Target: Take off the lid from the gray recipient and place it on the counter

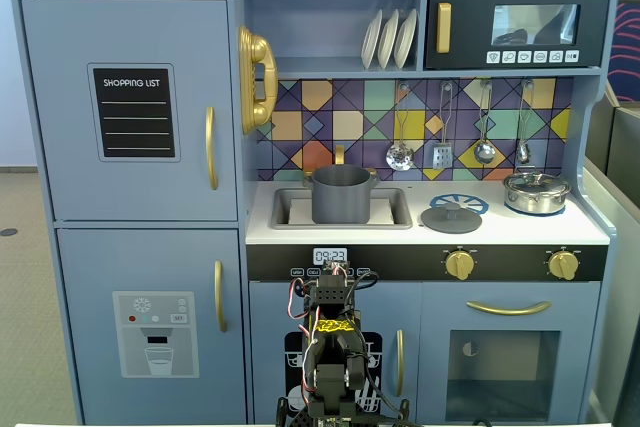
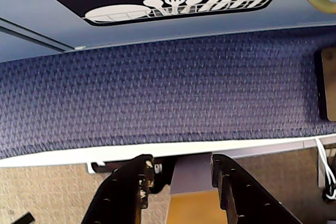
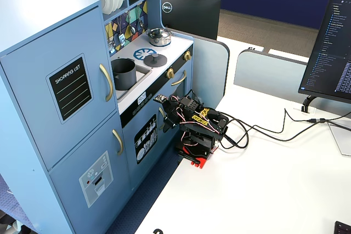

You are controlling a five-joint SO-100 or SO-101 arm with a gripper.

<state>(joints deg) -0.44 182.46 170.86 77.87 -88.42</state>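
Note:
The dark-gray lid (image 1: 451,217) lies flat on the pale counter (image 1: 520,230), partly over the blue-and-white burner mark; it also shows in the other fixed view (image 3: 156,59). The gray recipient (image 1: 341,194) stands uncovered in the sink, also seen in the other fixed view (image 3: 124,73). My arm (image 1: 330,347) is folded low in front of the kitchen, far below both. In the wrist view my gripper (image 2: 181,165) is open and empty, its jaws apart over the white table edge and the blue carpet.
A shiny silver pot (image 1: 536,191) with its own lid stands at the counter's right. Utensils (image 1: 440,132) hang on the back wall. A monitor (image 3: 332,47) and cables (image 3: 263,130) sit on the white table right of the arm (image 3: 197,130).

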